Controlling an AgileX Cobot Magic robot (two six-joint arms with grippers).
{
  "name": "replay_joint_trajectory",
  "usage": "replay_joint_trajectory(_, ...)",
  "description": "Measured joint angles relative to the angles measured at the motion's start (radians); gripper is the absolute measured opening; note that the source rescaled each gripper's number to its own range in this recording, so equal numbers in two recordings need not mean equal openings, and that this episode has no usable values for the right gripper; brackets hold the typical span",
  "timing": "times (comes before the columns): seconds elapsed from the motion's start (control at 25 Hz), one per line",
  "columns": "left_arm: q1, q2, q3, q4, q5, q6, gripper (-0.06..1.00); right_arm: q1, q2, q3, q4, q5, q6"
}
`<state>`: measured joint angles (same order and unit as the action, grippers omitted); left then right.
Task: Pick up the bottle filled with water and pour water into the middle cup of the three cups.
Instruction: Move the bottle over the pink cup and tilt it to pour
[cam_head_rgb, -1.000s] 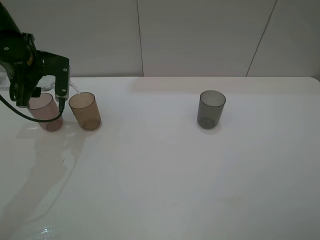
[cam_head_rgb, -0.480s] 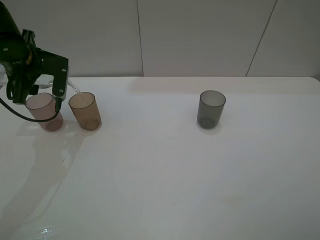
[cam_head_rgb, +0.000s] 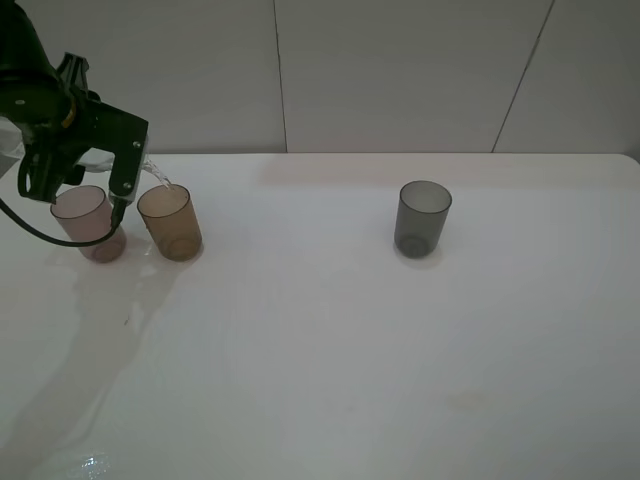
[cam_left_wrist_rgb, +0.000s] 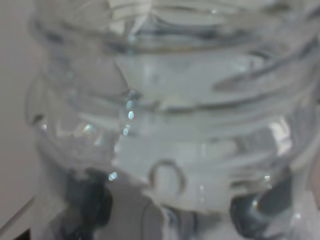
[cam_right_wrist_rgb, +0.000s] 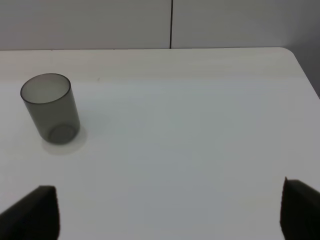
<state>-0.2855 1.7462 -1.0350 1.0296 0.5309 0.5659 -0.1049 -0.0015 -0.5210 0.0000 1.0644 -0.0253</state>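
My left gripper (cam_head_rgb: 82, 165) is shut on the clear bottle (cam_head_rgb: 149, 170) and holds it tilted, neck towards the amber-brown middle cup (cam_head_rgb: 170, 222). A thin stream of water runs from the neck down to that cup's rim. The bottle's threaded neck (cam_left_wrist_rgb: 170, 125) fills the left wrist view. The pinkish-mauve cup (cam_head_rgb: 88, 222) stands just left of the amber one, under the gripper. The dark grey cup (cam_head_rgb: 422, 218) stands apart to the right and also shows in the right wrist view (cam_right_wrist_rgb: 50, 107). My right gripper (cam_right_wrist_rgb: 167, 212) is open and empty, well short of the grey cup.
The white table (cam_head_rgb: 350, 350) carries a wet sheen at its front left. Its right edge and rounded far corner (cam_right_wrist_rgb: 292, 55) show in the right wrist view. A white panelled wall (cam_head_rgb: 400, 70) stands behind the table.
My left gripper has risen a little, shifted slightly right and tipped the bottle further over the amber cup. The cups have not moved.
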Motion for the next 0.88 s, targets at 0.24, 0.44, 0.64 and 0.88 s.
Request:
replay_joint_trajectory(0.24, 0.0, 0.0, 0.0, 0.015, 0.006, 0.003, 0.02, 0.0, 0.0, 0.0, 0.0, 0.0, 0.0)
replay_joint_trajectory(0.44, 0.0, 0.0, 0.0, 0.058, 0.009, 0.003, 0.02, 0.0, 0.0, 0.0, 0.0, 0.0, 0.0)
replay_joint_trajectory(0.64, 0.0, 0.0, 0.0, 0.104, 0.011, 0.003, 0.02, 0.0, 0.0, 0.0, 0.0, 0.0, 0.0)
replay_joint_trajectory(0.88, -0.002, 0.0, 0.0, 0.113, 0.011, 0.003, 0.02, 0.0, 0.0, 0.0, 0.0, 0.0, 0.0)
